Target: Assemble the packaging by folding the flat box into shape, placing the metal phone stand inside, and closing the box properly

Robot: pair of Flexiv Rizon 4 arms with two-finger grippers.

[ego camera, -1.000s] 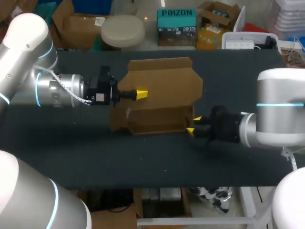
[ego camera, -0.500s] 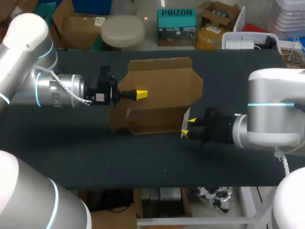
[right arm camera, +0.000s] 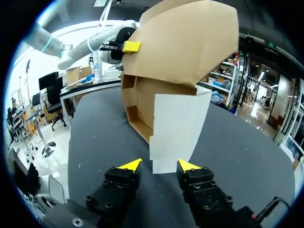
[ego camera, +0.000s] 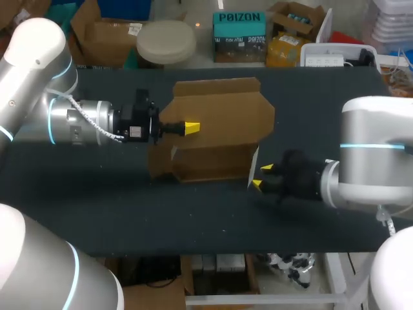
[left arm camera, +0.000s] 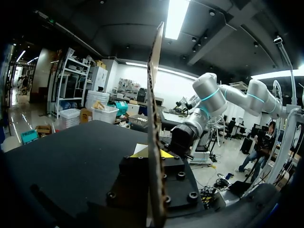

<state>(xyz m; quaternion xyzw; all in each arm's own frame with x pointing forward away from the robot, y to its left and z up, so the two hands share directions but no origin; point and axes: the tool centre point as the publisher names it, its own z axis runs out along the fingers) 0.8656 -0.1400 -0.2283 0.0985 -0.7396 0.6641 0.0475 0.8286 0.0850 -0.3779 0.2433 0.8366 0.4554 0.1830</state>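
Box [ego camera: 216, 123]: half-formed cardboard on the bench [ego camera: 129, 206], tray low, lid panel standing up behind it.
Handling: light and thin, I judge, stiff only along its creases; likely to bow or slide if pushed off a fold line.
Where to hold: panel edges and flaps, close to a crease.
Left pincer [ego camera: 191, 127]: clamped on the upright panel's left edge.
Right pincer [ego camera: 261, 176]: fingers apart, empty; the pale side flap [right arm camera: 178, 128] stands just ahead between the tips, apparently untouched.

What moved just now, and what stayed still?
The right gripper nudged in toward the box, then backed off slightly, open. The end flap swung round, showing its pale side. The left gripper stayed shut on the box.
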